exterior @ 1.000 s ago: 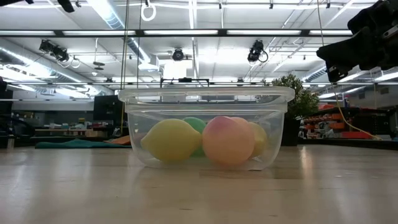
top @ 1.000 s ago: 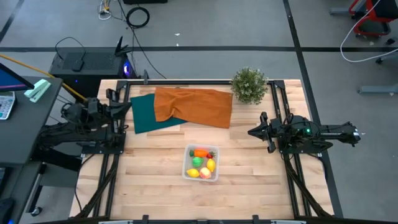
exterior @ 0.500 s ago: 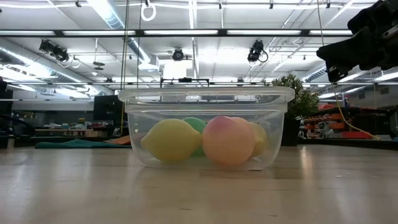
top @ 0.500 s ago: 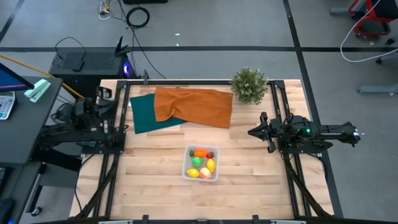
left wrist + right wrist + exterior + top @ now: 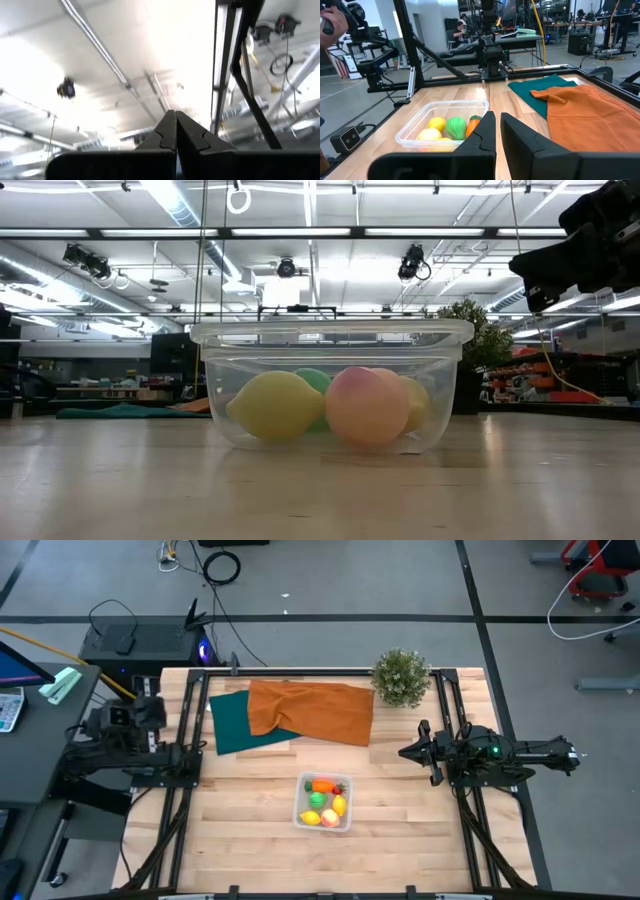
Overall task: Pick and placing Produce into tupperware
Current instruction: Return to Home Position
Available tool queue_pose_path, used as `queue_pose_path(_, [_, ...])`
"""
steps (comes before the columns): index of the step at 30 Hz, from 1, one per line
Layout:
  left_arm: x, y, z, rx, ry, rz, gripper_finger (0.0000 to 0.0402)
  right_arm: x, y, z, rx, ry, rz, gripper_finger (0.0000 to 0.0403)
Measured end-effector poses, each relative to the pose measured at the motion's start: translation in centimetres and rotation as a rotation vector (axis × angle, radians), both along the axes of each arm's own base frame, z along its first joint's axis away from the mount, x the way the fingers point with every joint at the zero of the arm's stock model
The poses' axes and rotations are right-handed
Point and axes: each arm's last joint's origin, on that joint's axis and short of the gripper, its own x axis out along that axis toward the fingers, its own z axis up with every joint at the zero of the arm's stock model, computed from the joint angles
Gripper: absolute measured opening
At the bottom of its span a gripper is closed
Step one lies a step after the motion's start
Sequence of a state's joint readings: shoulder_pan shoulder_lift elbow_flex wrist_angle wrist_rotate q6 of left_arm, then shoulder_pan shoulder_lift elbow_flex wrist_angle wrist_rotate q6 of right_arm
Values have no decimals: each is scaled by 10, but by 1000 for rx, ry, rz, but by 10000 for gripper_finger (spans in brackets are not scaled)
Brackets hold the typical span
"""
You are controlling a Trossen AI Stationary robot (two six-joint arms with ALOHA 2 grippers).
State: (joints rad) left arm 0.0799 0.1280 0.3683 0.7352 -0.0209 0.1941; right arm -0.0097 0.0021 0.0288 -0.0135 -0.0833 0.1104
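The clear tupperware [image 5: 299,802] [image 5: 330,332] [image 5: 445,104] stands on the wooden table near its middle. Inside lie the produce: an orange carrot [image 5: 322,785], a small red strawberry [image 5: 339,788], a green round one [image 5: 316,799] [image 5: 456,127], two yellow lemons [image 5: 338,805] [image 5: 311,818] and a pale reddish apple [image 5: 329,819] [image 5: 367,405]. My right gripper [image 5: 402,752] [image 5: 497,116] hovers to the right of the container and farther back, its fingers a narrow gap apart, holding nothing. My left gripper [image 5: 176,116] is shut, empty and points at the ceiling; the left arm [image 5: 130,730] is folded back beyond the table's left edge.
An orange cloth [image 5: 310,710] overlaps a teal cloth [image 5: 235,725] along the far part of the table. A bushy potted plant [image 5: 401,677] stands at the far right corner. Bare wood surrounds the container. A person's hand [image 5: 332,17] shows in the room beyond the table.
My left arm has drawn back from the table's far left corner toward and past the left edge, folding up so its gripper tips toward the ceiling. The right arm, the container and the produce have stayed where they were.
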Motion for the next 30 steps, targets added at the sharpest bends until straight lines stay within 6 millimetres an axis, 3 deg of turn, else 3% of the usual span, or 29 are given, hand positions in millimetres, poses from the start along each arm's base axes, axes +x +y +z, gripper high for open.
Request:
queue_pose_path(13, [-17,-3,8,107,-192,71,3,0,0,0,0,0,0,1])
queue_pose_path(24, [-1,-1,-71,47,-315,11,2,0,0,0,0,0,0,1])
queue_pose_path(30, [13,1,-78,1,-160,-49,3,0,0,0,0,0,0,1])
